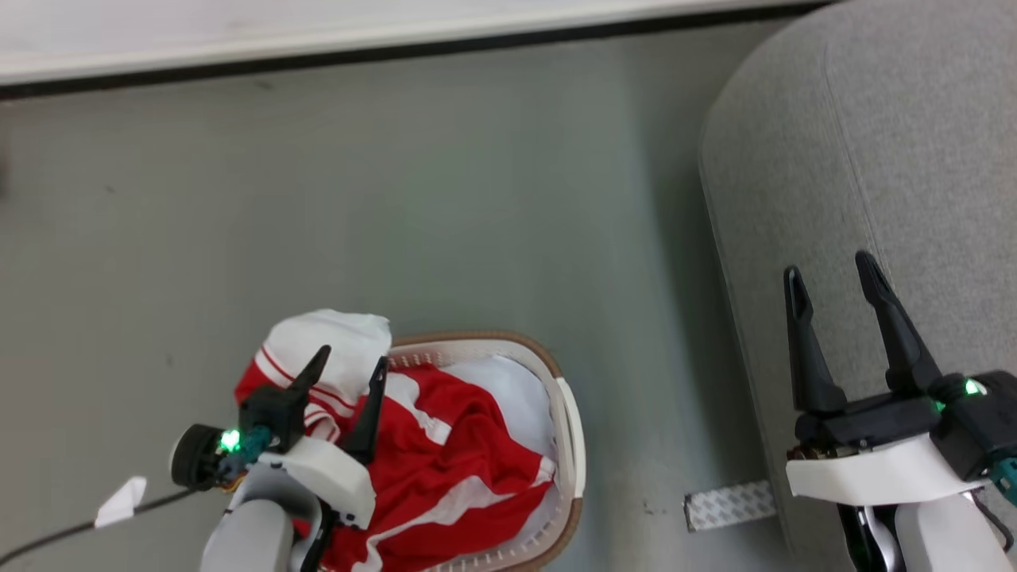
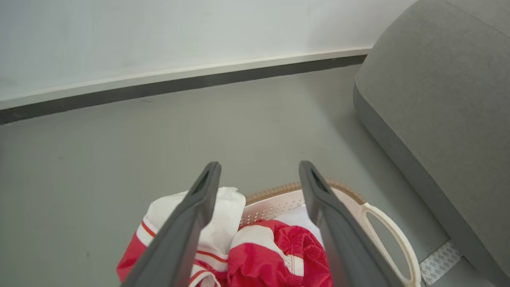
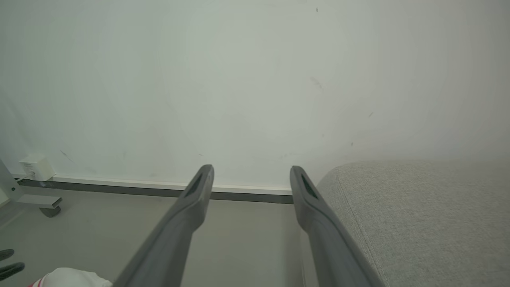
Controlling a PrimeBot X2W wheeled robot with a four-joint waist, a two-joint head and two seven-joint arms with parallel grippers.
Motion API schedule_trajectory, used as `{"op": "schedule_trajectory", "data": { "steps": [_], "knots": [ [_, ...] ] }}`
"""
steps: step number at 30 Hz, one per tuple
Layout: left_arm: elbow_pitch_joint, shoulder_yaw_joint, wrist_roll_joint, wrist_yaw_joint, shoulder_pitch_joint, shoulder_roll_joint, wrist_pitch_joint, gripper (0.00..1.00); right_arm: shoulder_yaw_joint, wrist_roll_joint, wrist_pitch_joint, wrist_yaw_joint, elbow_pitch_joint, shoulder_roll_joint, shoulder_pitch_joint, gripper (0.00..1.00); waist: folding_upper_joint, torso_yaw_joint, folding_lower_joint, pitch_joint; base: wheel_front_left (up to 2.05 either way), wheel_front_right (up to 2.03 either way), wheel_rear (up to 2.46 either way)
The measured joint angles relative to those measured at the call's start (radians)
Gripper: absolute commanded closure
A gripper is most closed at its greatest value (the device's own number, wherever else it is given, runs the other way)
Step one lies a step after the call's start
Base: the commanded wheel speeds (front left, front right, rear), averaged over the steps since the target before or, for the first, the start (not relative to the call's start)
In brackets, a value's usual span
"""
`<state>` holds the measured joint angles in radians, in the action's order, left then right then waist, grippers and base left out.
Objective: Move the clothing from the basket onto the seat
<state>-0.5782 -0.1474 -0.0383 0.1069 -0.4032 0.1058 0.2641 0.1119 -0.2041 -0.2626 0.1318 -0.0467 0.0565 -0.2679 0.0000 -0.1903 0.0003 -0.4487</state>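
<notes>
The clothing (image 1: 445,453) is a heap of red and white garments filling the cream basket (image 1: 570,445), which has a brown rim and stands on the floor. A white piece with red stripes (image 1: 330,345) hangs over the basket's far left rim. My left gripper (image 1: 353,364) hovers open just above that piece, with nothing between its fingers. From the left wrist the clothing (image 2: 275,251) lies below the spread fingers. The grey seat (image 1: 874,159) rises at the right. My right gripper (image 1: 830,274) is open over the seat's near edge, empty.
Grey floor (image 1: 445,199) stretches between the basket and the seat, up to a white skirting board (image 1: 318,36). A patterned tape strip (image 1: 729,504) lies on the floor by the seat's base. A black cable with a white tag (image 1: 119,500) runs at the lower left.
</notes>
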Motion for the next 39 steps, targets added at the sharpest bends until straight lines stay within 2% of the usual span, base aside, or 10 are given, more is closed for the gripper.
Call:
{"op": "schedule_trajectory", "data": {
  "steps": [7,14,19,28,29,30,31,32,33,39],
  "knots": [
    [-0.245,-0.04,0.001,0.012,-0.131,0.015,-0.014,0.0,0.013,-0.011,0.0,0.0,0.021,-0.003,-0.052,0.0,0.0,-0.05,-0.0001,-0.102,0.0,0.0,0.0],
    [-0.43,-0.132,0.045,0.019,-0.249,0.063,-0.044,0.0,0.008,-0.045,0.0,0.0,0.045,-0.004,-0.102,0.0,0.0,-0.101,-0.0001,-0.194,0.0,0.0,0.0],
    [-0.535,-0.23,0.107,0.021,-0.321,0.101,-0.076,0.0,-0.006,-0.08,0.0,0.0,0.048,-0.004,-0.123,0.0,0.0,-0.136,-0.0002,-0.256,0.0,0.0,0.0],
    [-0.662,-0.381,0.104,0.022,-0.379,0.136,-0.124,0.0,-0.002,-0.142,0.0,0.0,0.051,-0.005,-0.161,0.0,0.0,-0.222,-0.0002,-0.334,0.0,0.0,0.0],
    [-0.668,-0.389,0.094,0.022,-0.381,0.135,-0.128,0.06,-0.002,-0.146,0.0,0.0,0.051,-0.004,-0.161,0.0,0.0,-0.229,-0.0002,-0.34,0.0,0.0,0.0],
    [-0.673,-0.396,0.082,0.022,-0.384,0.134,-0.132,0.42,-0.002,-0.151,0.0,0.0,0.051,-0.005,-0.161,0.0,0.0,-0.236,-0.0002,-0.347,0.0,0.0,0.0],
    [-0.676,-0.4,0.069,0.022,-0.388,0.134,-0.136,0.64,-0.001,-0.154,0.0,0.0,0.05,-0.005,-0.161,0.0,0.0,-0.242,-0.0002,-0.352,0.0,0.0,0.0],
    [-0.678,-0.402,0.057,0.022,-0.392,0.134,-0.138,0.95,0.0,-0.157,0.0,0.0,0.049,-0.005,-0.161,0.0,0.0,-0.247,-0.0002,-0.355,0.0,0.0,0.0],
    [-0.681,-0.405,0.039,0.022,-0.395,0.136,-0.14,1.0,0.003,-0.159,0.0,0.0,0.049,-0.005,-0.161,0.0,0.0,-0.252,-0.0002,-0.358,0.0,0.0,0.0],
    [-0.688,-0.446,-0.001,0.022,-0.397,0.129,-0.121,1.0,0.001,-0.165,0.0,0.0,0.043,-0.005,-0.161,0.0,0.0,-0.254,-0.0002,-0.338,0.0,0.0,0.0]
  ]
}}
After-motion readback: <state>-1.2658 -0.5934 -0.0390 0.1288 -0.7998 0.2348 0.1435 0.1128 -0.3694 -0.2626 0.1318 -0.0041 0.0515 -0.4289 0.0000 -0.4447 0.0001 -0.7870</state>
